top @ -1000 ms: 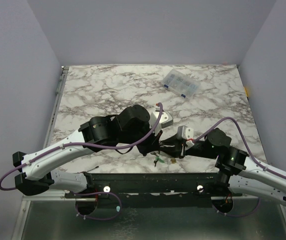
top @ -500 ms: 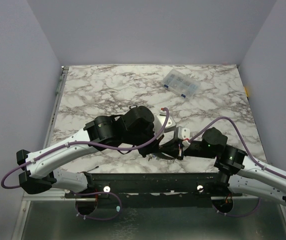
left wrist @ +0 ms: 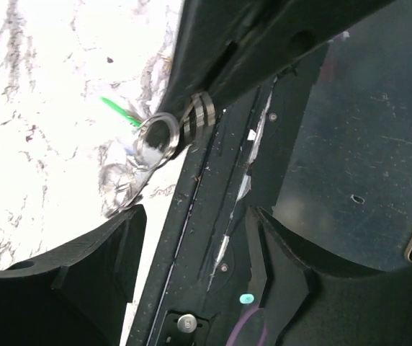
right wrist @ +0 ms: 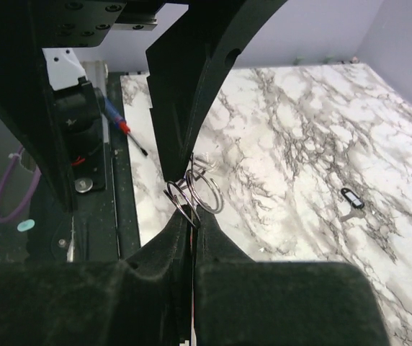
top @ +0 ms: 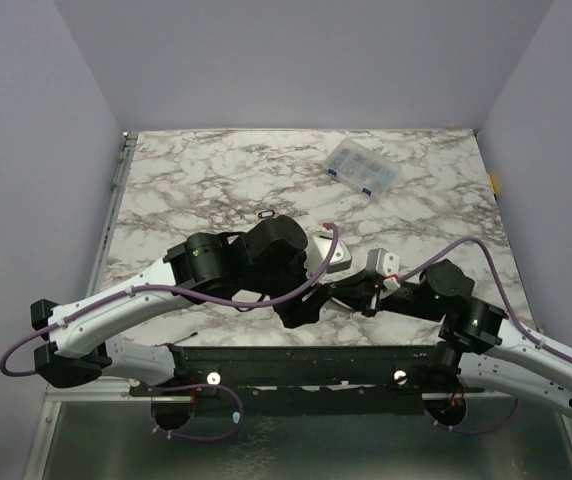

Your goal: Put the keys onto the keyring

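Over the grey-veined white marble table [top: 216, 170], the left gripper [top: 301, 312] has just spread its fingers and let go. The right gripper [top: 352, 293], now pressed together, alone pinches the thin grey wire keyring [right wrist: 204, 189] above the near edge. A green key [left wrist: 118, 109] lies on the table below it. The black-rimmed oval tag [top: 265, 215] lies well apart, probably next.
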`<state>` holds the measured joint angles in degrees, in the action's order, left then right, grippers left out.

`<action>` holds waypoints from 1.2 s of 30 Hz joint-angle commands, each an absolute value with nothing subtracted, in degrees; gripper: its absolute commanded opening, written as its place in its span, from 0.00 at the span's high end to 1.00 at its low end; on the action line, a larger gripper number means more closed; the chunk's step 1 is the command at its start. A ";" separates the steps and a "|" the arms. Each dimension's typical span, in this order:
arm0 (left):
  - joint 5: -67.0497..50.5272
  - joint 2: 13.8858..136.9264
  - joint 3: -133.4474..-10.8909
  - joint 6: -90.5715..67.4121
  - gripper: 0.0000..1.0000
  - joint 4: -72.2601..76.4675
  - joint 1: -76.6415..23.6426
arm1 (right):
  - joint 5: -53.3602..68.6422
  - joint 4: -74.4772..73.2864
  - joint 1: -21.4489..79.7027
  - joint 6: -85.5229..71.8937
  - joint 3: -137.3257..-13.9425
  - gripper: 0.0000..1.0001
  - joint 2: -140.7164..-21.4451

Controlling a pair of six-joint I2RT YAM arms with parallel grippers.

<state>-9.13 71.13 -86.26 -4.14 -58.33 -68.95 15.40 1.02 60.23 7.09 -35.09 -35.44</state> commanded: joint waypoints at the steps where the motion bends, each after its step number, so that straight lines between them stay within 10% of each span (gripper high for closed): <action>1: 0.11 67.56 -88.76 -3.03 0.33 -57.66 -68.34 | 14.88 4.25 60.76 4.46 -34.00 0.99 -32.51; 18: 32.71 60.40 -77.35 -11.21 0.11 -44.41 -67.55 | -12.40 -10.83 60.74 -15.16 -36.20 0.99 -24.64; 36: 10.94 80.32 -68.99 -15.65 0.28 -25.93 -38.08 | -18.81 -23.38 60.80 -19.43 -38.62 0.99 -24.83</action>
